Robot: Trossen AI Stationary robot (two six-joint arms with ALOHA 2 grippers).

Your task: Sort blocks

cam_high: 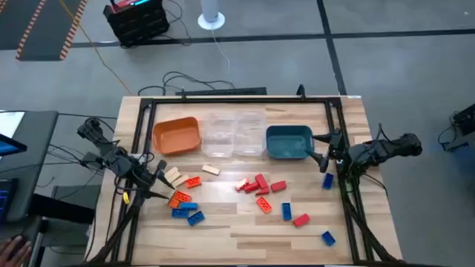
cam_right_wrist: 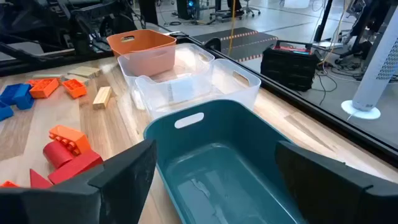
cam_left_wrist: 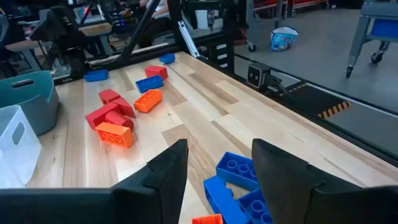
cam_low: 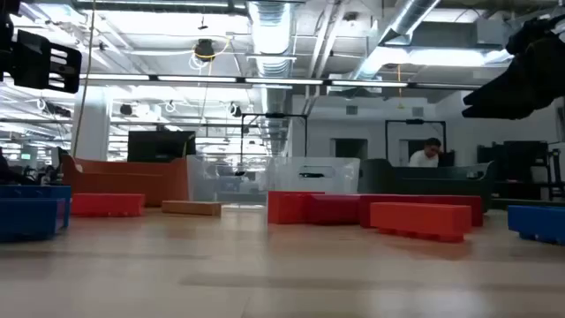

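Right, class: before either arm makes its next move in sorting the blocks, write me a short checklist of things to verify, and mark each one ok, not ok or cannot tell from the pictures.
1. Left gripper empty, jaws apart: ok; nothing sits between them.
2. Left gripper placed near blocks: ok; it hangs beside the orange and wooden blocks at the table's left side.
3. Right gripper empty, jaws wide: ok.
4. Teal tray free to receive blocks: ok; no block shows inside it.
5. Orange tray and clear trays holding no blocks: ok from above.
6. Red blocks at mid-table separated enough for a single pick: not ok; several lie bunched together.
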